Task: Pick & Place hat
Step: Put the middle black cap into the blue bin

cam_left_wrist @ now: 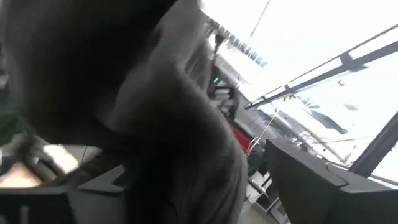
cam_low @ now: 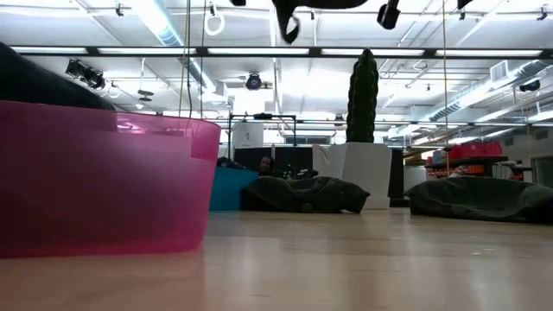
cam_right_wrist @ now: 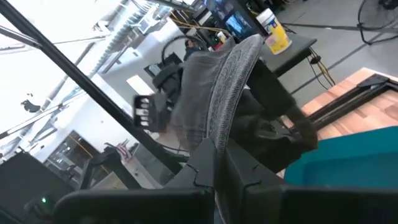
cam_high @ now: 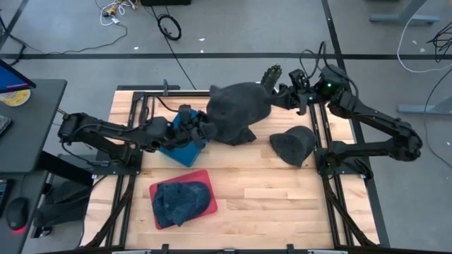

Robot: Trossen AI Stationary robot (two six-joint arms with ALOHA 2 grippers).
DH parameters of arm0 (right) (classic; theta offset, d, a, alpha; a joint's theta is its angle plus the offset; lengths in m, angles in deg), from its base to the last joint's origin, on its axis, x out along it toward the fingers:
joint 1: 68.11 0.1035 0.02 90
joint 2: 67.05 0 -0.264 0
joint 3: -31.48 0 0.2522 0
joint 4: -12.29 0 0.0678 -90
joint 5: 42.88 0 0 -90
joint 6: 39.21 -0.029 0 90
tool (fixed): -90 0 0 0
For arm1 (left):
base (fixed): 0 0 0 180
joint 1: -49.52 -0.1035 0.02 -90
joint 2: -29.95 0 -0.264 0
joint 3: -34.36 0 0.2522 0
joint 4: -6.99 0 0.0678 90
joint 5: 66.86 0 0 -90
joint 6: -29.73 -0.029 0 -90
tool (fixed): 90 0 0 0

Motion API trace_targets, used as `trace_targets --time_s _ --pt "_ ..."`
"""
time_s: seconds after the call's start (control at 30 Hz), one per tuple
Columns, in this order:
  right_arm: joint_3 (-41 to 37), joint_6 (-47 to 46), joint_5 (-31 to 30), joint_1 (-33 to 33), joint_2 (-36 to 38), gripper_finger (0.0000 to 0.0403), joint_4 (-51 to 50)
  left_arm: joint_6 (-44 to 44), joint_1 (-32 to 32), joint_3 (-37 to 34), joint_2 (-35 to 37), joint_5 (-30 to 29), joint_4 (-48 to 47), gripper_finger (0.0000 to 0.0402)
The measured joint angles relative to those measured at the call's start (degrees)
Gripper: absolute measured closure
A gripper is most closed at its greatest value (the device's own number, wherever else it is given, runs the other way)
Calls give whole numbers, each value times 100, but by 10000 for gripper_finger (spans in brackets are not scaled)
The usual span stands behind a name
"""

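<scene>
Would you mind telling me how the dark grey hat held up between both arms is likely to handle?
Probably floppy: the dark grey hat sags between the left tool and the right tool. Probably light, since its thin brim folds in the right wrist view. The knit-looking fabric seems unlikely to slip.

Wood table (cam_high: 282, 197) w/ teal bin (cam_high: 180, 152), red tray (cam_high: 212, 204); cables (cam_high: 168, 27) on floor.

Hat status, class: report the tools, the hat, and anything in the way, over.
Left tool still closing, right tool shut on hat, lifted between them. Teal bin below. Second hat beside.
</scene>
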Motion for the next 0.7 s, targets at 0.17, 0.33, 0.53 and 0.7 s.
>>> trace_targets --time_s 0.17,0.33,0.53,0.7 --pt "0 151 -38 -6 -126 397 -26 -28 1 0 20 420 463 215" --pt "0 166 -118 -6 -202 397 -23 279 0 0 17 626 441 332" --pt "0 160 -51 77 -241 348 -41 403 3 0 17 563 554 393" --pt "0 302 395 45 -174 258 -182 218 125 0 17 261 1112 396"
